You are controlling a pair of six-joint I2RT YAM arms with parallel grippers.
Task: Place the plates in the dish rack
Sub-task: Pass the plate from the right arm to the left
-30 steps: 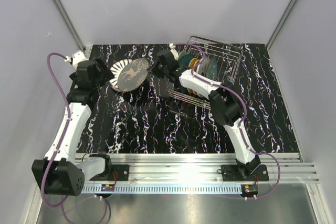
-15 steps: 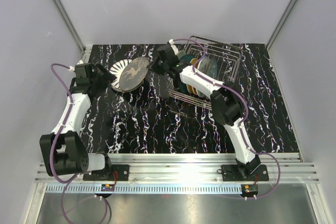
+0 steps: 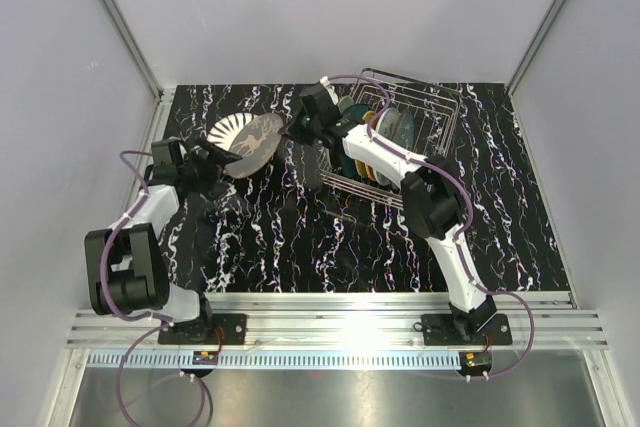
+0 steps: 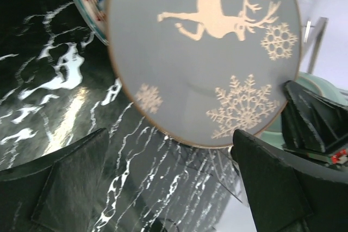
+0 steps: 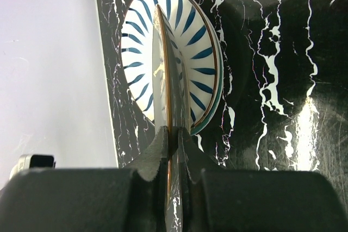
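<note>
— Jaws on the left: how did they stand?
— The left jaws were spread wide over the black marbled worktop [image 3: 300, 237]. Their dark fingers [image 4: 70, 183] gripped nothing and stopped just short of the deer plate [image 3: 255, 140].
— And that plate?
— It was tilted, with its face toward the left wrist camera. It was grey, with a pale deer and snowflakes. The right jaws were clamped on its rim, a finger [image 5: 155, 153] pressed to each side, at the edge nearest the dish rack [image 3: 445, 107].
— Anything behind it?
— A striped plate [image 5: 198, 52], white with blue rays, sat just behind the deer plate. Whether the two touched I could not tell.
— Farther back?
— The dish rack, of silver wire, stood at the back, just right of the middle of the worktop, with several plates [image 3: 403, 129] upright in its slots.
</note>
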